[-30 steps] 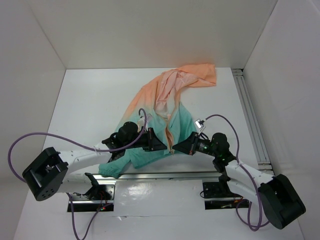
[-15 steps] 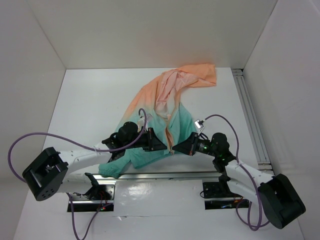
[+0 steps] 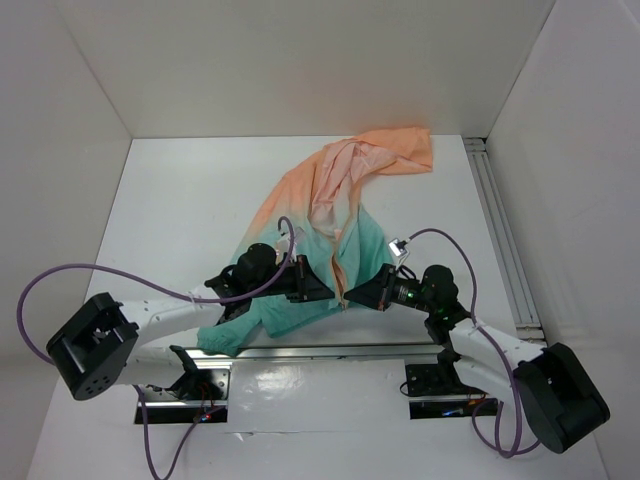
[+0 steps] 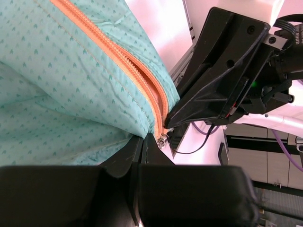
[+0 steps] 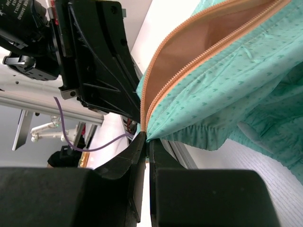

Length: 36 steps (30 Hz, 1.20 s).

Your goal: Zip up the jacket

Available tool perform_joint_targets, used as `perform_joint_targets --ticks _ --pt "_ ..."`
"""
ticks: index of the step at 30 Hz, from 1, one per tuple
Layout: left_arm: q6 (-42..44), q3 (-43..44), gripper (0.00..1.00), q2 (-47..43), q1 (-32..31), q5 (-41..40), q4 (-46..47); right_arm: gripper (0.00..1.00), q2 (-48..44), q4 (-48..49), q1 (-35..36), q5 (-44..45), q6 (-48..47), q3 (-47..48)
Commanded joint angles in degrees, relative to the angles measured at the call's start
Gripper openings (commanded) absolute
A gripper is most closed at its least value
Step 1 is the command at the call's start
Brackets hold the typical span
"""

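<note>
Teal fabric fills part of both wrist views. In the overhead frame the jacket [image 3: 335, 215] lies mid-table [image 3: 180, 200], its peach end trailing toward the upper right and its green hem at lower centre, between my two arms. My left gripper [image 4: 142, 140] is pinched nearly closed on the hem at the foot of the orange zipper [image 4: 118, 61]. My right gripper [image 5: 146, 138] is clamped the same way on the facing edge, so the two tips almost meet.
</note>
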Motion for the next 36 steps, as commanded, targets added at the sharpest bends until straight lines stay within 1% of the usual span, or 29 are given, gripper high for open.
perform_joint_targets --ticks 1,21,26,36 --pt "-0.6 0.1 0.0 0.9 -0.2 1.6 3.9 0.0 0.3 5.4 -0.4 -1.5 0.2 0.9" --pt "-1.2 -1.0 0.0 0.2 -0.8 1.6 5.6 0.0 0.9 4.8 -0.4 0.1 -0.3 2.0" --pt "-0.6 -0.4 0.0 -0.3 -0.8 0.3 2.5 0.0 -0.9 0.7 -0.4 1.3 -1.3 3.2" --pt "1.7 2.1 0.0 -0.3 -3.1 -2.8 -1.4 0.0 -2.6 -3.5 -0.4 3.0 -2.9 4.2"
